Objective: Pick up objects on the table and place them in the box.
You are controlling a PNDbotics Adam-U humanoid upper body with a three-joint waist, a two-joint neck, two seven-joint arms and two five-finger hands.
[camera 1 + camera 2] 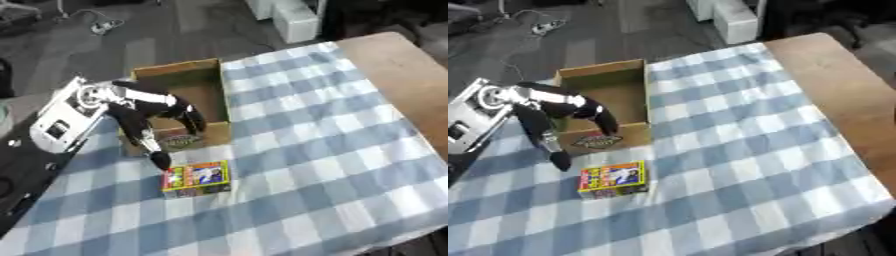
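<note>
Left eye view: my left hand [150, 116] hangs over the near wall of the cardboard box [185, 86], fingers spread, holding nothing; one fingertip is just beside the colourful packet [197, 178] on the checked cloth [324, 150].

Right eye view: same; packet lies just in front of the box. My right hand isn't visible.

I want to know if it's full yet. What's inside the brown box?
The box shows only its bare brown bottom; nothing lies there. The left hand covers the front part, so that bit is hidden. The colourful pack sits outside on the cloth.
</note>
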